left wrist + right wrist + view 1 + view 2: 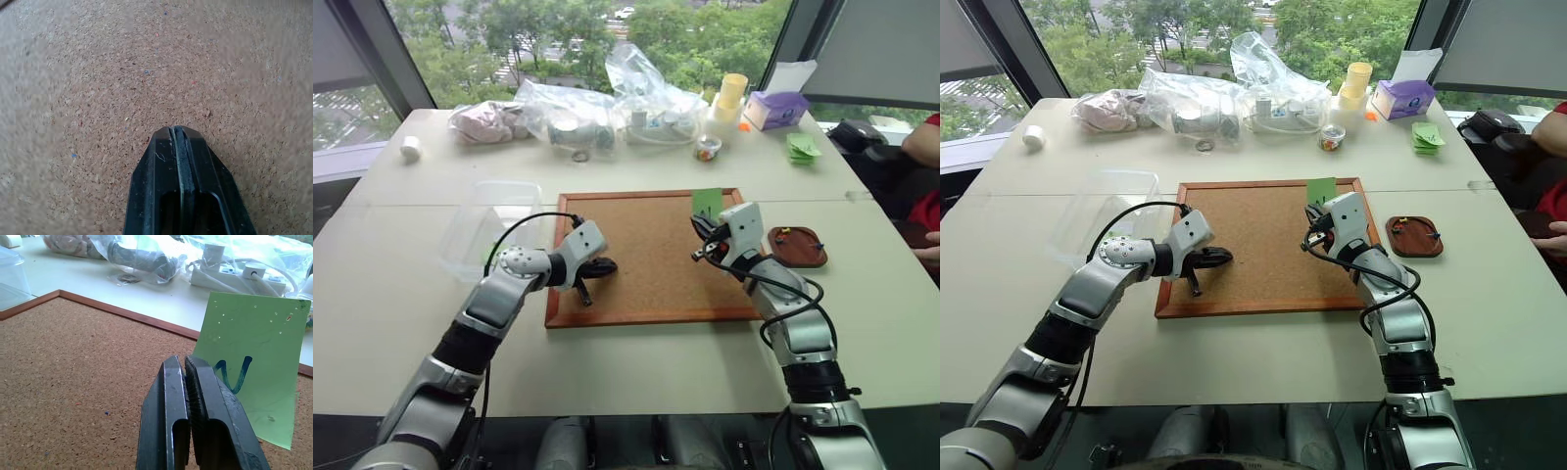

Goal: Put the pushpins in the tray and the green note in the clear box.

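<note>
Corkboard [646,264], left hand [176,129] closed, right hand [186,363] pinching green note [259,333] marked blue "N"

Daylit room by big windows.
You face a pale surface [636,372] beneath dark-framed windows [558,39]; green trees [695,34] outside.

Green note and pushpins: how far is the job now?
Done: pushpins lie in the tray. In hand: the right gripper, shut, seems to pinch the green note by its edge above the corkboard. Remaining: carrying it to the clear box left of the board.
</note>
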